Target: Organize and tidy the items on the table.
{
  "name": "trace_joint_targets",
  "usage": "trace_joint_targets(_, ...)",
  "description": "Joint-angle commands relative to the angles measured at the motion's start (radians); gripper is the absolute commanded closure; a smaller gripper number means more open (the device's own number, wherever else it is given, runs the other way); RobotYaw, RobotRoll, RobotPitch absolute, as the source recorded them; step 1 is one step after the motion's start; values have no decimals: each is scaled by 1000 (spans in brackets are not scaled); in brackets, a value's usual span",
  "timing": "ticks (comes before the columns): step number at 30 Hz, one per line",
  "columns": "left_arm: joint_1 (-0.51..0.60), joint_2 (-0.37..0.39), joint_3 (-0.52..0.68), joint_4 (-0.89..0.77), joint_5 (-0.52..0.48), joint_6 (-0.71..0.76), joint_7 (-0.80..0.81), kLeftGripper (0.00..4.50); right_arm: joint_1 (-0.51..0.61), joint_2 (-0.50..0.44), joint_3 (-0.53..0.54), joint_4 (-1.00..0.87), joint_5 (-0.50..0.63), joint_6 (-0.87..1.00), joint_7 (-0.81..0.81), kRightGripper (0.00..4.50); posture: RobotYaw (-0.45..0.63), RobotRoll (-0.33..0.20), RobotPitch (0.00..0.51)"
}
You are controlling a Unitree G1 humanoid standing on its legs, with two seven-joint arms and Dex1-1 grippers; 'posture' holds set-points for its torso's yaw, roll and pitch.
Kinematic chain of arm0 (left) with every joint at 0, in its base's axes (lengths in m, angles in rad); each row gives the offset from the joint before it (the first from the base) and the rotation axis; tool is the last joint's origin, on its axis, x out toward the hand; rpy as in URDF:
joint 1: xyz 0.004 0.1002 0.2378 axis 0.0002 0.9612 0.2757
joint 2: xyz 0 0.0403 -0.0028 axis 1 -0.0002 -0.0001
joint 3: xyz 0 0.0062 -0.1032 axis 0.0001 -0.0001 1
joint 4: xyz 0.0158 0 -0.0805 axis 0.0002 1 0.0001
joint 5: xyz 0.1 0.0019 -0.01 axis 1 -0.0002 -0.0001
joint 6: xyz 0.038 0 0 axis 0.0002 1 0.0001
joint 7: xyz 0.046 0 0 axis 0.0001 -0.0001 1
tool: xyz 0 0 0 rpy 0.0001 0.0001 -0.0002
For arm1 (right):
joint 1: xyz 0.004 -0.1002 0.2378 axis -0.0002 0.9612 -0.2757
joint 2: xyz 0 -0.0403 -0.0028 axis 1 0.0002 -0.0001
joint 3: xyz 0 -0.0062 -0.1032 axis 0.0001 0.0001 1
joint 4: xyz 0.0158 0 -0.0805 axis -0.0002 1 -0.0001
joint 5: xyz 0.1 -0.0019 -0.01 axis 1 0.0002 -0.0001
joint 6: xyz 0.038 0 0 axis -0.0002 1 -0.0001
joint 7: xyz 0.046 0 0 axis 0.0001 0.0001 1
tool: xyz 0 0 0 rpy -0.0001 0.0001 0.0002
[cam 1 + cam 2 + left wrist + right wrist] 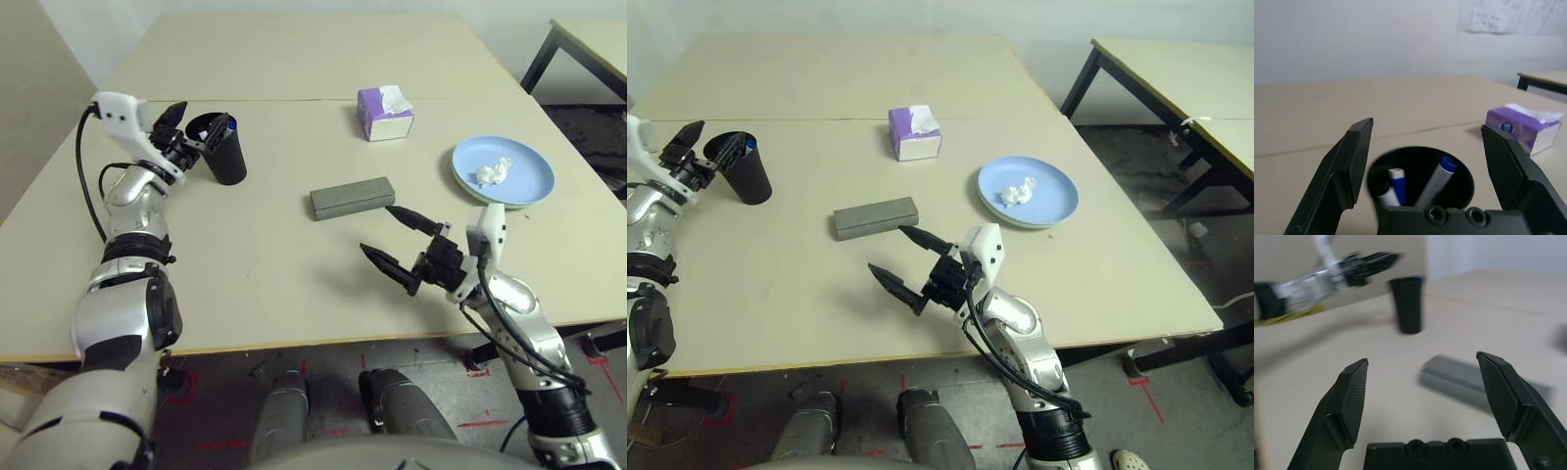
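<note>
Grey and likely stiff, the case (353, 197) lies flat at mid-table, near your right gripper (376, 227), whose jaws stand wide and empty. It should be light; take it across its narrow width, at the middle, so it won't tip or swing. Smooth sides could slip under a loose pinch.

Your left gripper (207, 111) is wide too, holding nothing, its fingers over the black cup (230, 163). The blue-capped marker (1434, 185) and black-capped marker (1390, 197) stand in that cup; back off straight, or you may knock it over.

The tissue (495, 172) sits on the blue plate (527, 182), stacked on the green plate (1011, 221). It's soft and nearly weightless: pinch its crown. The plates look rigid; grip them by the rim.

The table (265, 284) is pale beige, with a seam running across beyond the case. The tissue box (384, 126) stands near that seam. Behind is a pale wall; another table (1190, 83) stands off to the right.
</note>
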Motion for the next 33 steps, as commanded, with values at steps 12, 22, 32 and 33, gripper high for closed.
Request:
trace_joint_targets(12,650,11,215,-697,-160,292,177,19,52,-151,-478,332,-27,-156,-230,0,-39,0,137)
trace_joint_targets(22,735,-32,177,-650,-87,321,269,19,93,-156,-500,447,-65,-231,-274,0,-49,0,140)
trace_joint_targets(32,754,-2,167,-641,-52,376,301,19,93,-142,-486,483,-55,-245,-261,0,-32,0,148)
trace_joint_targets(33,761,2,166,-644,-49,376,294,19,95,-140,-486,480,-53,-245,-262,0,-33,0,149)
